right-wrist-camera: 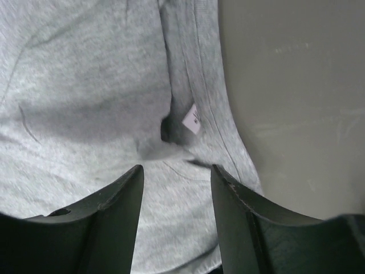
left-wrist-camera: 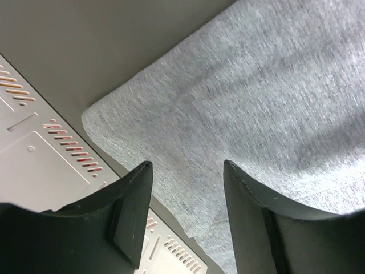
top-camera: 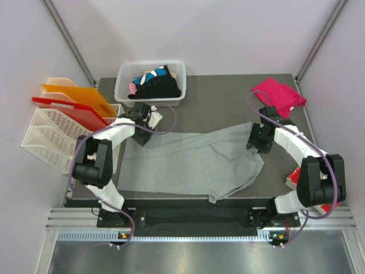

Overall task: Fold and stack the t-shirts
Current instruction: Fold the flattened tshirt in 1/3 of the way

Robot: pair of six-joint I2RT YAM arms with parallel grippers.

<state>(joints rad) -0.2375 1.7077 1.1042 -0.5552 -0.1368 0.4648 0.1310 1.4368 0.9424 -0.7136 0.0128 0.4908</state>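
Nearest, one grey t-shirt [top-camera: 194,165] is lying rumpled across the table [top-camera: 228,91]. Two claws are hanging open over it, gripping nothing: the left claw [left-wrist-camera: 185,188] over its far left corner, the right claw [right-wrist-camera: 177,188] over the collar beside a white label [right-wrist-camera: 192,121]. One red packet [top-camera: 292,177] is peeking from behind the right arm. Farther back, one pink t-shirt [top-camera: 279,96] is lying bunched, and one white basket [top-camera: 122,85] is holding dark t-shirts [top-camera: 159,88], their count unclear.

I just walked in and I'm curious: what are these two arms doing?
A grey t-shirt lies spread, unfolded, on the table. The left gripper hangs open over its far left corner, the right gripper open near the neck label. Neither grips it. A pink t-shirt and a basket of black t-shirts wait.
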